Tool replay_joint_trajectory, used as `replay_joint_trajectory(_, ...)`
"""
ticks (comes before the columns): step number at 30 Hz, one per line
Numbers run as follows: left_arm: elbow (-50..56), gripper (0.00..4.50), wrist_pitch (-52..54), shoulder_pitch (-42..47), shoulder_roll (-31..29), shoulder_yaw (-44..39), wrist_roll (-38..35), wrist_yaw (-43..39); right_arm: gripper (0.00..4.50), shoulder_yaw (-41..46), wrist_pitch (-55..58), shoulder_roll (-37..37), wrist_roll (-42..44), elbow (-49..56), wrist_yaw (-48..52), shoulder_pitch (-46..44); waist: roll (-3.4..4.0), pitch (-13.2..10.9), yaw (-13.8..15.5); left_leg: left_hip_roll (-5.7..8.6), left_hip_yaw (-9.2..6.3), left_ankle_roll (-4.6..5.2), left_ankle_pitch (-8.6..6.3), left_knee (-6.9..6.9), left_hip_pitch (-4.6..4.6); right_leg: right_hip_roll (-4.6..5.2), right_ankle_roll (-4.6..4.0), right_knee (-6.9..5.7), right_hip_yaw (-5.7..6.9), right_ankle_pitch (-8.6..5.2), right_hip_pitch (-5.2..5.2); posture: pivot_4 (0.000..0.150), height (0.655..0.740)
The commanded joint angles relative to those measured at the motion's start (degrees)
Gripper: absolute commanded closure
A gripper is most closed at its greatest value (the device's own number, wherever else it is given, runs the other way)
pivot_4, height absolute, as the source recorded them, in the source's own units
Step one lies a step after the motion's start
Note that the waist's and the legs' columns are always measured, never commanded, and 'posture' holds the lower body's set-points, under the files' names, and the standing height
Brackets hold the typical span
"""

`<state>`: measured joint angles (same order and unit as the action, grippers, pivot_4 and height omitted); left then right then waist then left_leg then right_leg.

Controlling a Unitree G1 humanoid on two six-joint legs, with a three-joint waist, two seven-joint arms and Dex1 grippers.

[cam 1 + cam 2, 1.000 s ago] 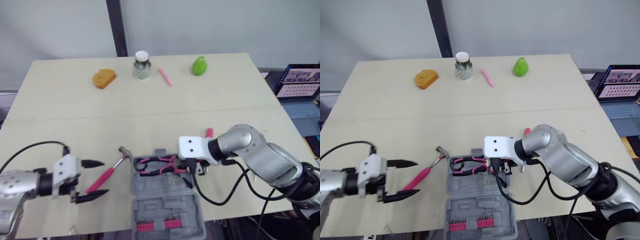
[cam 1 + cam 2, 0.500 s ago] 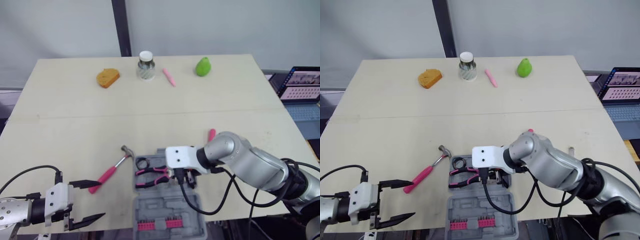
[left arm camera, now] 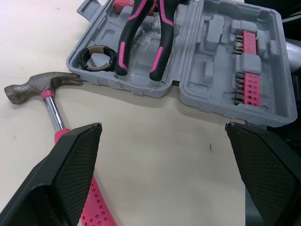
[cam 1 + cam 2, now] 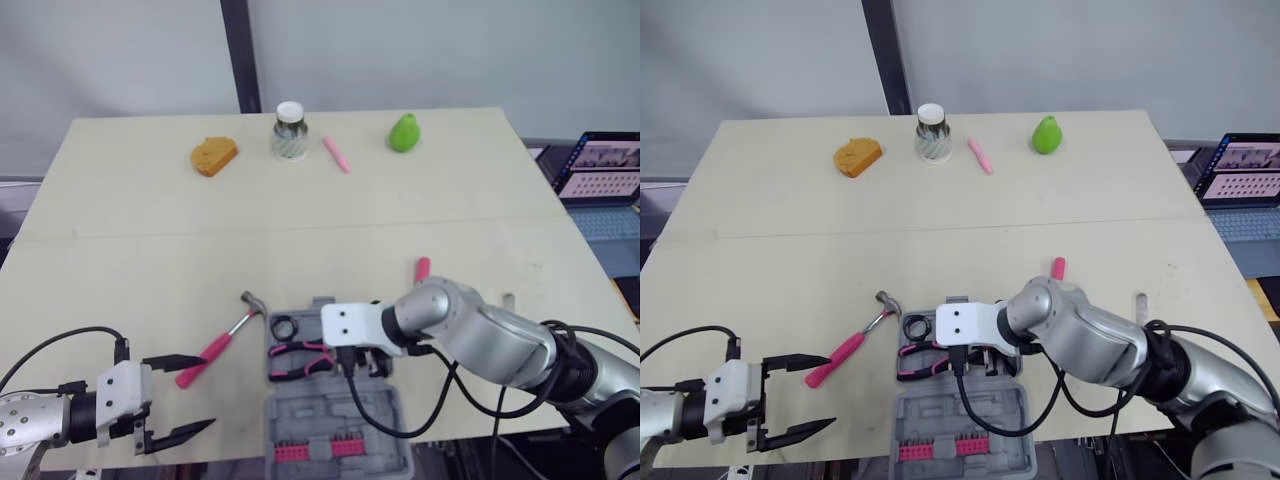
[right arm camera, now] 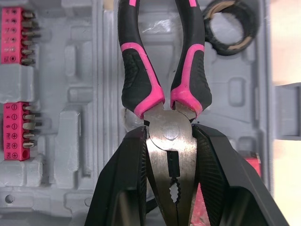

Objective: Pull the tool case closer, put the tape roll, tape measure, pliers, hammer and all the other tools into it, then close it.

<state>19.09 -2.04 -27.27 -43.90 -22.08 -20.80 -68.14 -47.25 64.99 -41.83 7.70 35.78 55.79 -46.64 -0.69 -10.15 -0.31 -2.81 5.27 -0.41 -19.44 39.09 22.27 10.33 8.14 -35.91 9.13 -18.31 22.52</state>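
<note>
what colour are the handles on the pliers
The pliers have black handles with pink bands and pink inner edges. The right wrist view shows them best.

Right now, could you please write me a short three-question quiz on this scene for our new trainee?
1. True or false: the tape roll sits inside the open tool case.
2. Which tool do the right gripper's fingers grip? A) screwdriver B) pliers C) tape measure
3. Which tool lies on the table outside the case, beside the open left gripper?
Key: 1 true; 2 B; 3 the hammer.
</note>
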Motion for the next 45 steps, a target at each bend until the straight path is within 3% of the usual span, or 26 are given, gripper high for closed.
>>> replay_joint_trajectory(1, 0.27, 0.00, -0.04, -0.18, -0.48, -0.11, -0.46, 0.60, 3.54, 0.11, -1.45, 0.63, -1.11, 0.51, -1.39, -0.57, 0.00, 0.00, -0.02, 0.00, 0.00, 0.00, 0.00, 0.00, 0.00, 0.00, 0.00, 0.00, 0.00, 0.00, 0.00, 0.150, 0.7400)
replay_joint_trajectory(31, 1.69, 0.00, 2.06, 1.39, -1.41, 1.67, -0.25, 2.77, 3.54, -0.58, -1.09, 2.46, -1.79, -1.15, -3.93, 3.09, 0.00, 0.00, 0.01, 0.00, 0.00, 0.00, 0.00, 0.00, -0.01, 0.00, 0.00, 0.00, 0.00, 0.00, 0.00, 0.150, 0.7400)
replay_joint_trajectory(33, 1.87, 0.00, 2.27, 1.58, -1.43, 1.90, -0.32, 2.93, 2.44, -0.22, -0.81, 2.65, -1.54, -0.96, -3.90, 3.15, 0.00, 0.00, 0.00, 0.00, 0.00, 0.00, 0.00, -0.01, -0.01, 0.00, 0.00, 0.00, 0.01, 0.00, 0.00, 0.150, 0.7400)
replay_joint_trajectory(38, 2.28, 0.00, 2.82, 1.80, -1.54, 2.24, -0.59, 3.12, 0.19, 2.98, 0.01, 2.18, 0.77, 0.85, -2.90, 3.09, 0.00, 0.00, 0.08, 0.00, 0.00, 0.00, 0.00, -0.01, 0.00, -0.01, 0.00, 0.00, 0.00, 0.00, 0.00, 0.150, 0.7400)
replay_joint_trajectory(45, 3.05, 0.00, 3.76, 2.61, -1.08, 3.44, -0.79, 4.15, 0.05, 10.02, -6.06, 4.80, 2.94, -0.02, -5.26, 6.94, -0.01, 0.01, 0.10, -0.01, 0.00, -0.01, 0.00, -0.02, -0.02, -0.01, 0.00, 0.00, 0.00, 0.00, -0.01, 0.150, 0.7400)
